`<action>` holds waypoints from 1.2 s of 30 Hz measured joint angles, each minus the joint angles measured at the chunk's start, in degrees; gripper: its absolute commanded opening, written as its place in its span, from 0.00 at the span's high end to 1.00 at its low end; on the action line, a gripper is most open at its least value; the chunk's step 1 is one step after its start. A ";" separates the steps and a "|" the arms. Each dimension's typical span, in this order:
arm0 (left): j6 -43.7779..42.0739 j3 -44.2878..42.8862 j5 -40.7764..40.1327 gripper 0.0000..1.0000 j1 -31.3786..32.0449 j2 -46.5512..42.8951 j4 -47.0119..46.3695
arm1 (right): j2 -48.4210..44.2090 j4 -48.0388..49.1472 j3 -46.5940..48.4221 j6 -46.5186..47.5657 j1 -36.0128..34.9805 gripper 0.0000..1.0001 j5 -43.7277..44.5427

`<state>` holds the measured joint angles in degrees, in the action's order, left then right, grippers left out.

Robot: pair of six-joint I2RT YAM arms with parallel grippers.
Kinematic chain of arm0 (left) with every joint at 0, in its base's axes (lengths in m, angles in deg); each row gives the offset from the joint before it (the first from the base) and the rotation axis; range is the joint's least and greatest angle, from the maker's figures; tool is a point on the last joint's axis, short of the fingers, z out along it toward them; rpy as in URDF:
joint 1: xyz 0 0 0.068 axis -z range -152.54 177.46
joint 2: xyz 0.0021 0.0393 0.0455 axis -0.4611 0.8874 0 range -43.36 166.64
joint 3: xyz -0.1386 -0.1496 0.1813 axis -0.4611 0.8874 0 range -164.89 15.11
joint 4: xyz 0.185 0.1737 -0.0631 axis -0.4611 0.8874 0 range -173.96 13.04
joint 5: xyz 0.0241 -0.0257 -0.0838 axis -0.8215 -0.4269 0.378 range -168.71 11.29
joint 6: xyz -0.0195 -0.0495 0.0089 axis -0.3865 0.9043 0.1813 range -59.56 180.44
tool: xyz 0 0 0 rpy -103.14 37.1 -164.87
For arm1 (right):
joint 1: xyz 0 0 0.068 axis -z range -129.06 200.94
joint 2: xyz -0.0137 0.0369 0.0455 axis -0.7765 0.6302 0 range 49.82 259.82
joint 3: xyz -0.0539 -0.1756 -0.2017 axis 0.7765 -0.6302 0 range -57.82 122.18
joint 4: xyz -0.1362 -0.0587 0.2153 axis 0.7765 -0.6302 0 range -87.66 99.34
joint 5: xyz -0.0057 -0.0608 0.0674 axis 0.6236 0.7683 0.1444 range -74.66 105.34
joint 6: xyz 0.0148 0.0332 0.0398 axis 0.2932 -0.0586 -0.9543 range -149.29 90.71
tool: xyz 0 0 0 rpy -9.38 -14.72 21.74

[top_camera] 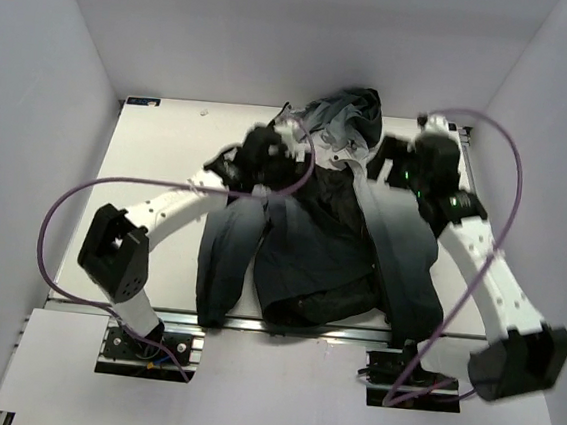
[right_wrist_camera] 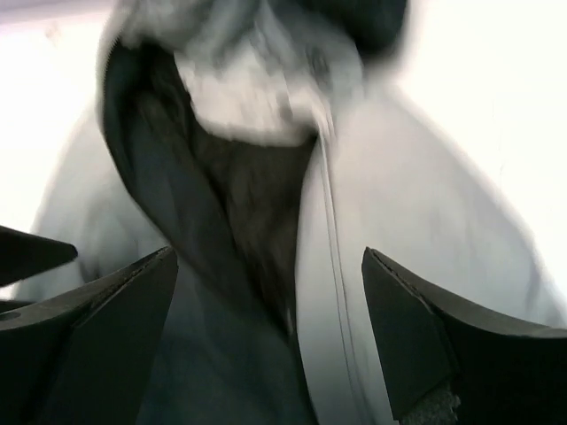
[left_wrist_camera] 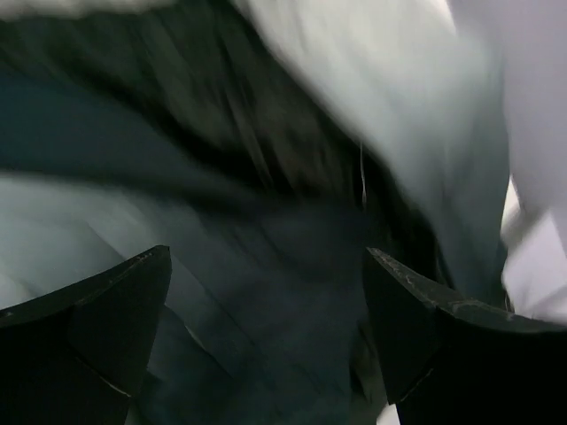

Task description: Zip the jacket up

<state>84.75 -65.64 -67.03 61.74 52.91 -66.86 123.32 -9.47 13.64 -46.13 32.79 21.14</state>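
Note:
The jacket (top_camera: 326, 242) lies on the table, hood at the far side, black hem at the near edge, front open at the chest with black lining showing. My left gripper (top_camera: 294, 158) is open over the jacket's left shoulder; its wrist view is blurred and shows dark fabric (left_wrist_camera: 266, 292) between the fingers. My right gripper (top_camera: 380, 167) is open over the right shoulder. The right wrist view shows the grey front panel (right_wrist_camera: 399, 221), the open collar with dark lining (right_wrist_camera: 248, 195), and the zipper edge (right_wrist_camera: 332, 283) between the fingers.
The white table (top_camera: 158, 160) is enclosed by white walls on three sides. A metal rail (top_camera: 283, 326) runs along the near edge, where the hem hangs over. Purple cables (top_camera: 73, 202) loop from both arms.

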 measured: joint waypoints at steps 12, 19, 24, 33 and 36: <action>4.02 11.65 0.07 0.02 -0.04 11.50 2.29 | -4.17 -5.25 -25.68 -6.95 -0.24 0.11 -1.62; 4.13 -1.27 2.75 0.02 -9.20 21.53 2.49 | 16.83 0.76 -14.64 -6.29 -0.24 0.12 -3.28; 2.27 -16.81 -0.48 0.02 -19.02 31.15 5.14 | 34.27 4.48 7.28 -4.66 -0.50 0.12 -5.25; -1.75 -18.53 -2.99 0.02 -24.13 29.44 9.07 | 31.76 8.72 10.21 -1.84 -1.25 0.11 -10.27; -2.23 -10.10 -2.38 0.02 -22.32 21.42 9.81 | 21.09 6.16 0.70 -0.15 -3.15 0.11 -8.33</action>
<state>82.52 -75.74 -69.41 39.42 74.33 -57.05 144.41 -3.31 14.34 -46.28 29.64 12.82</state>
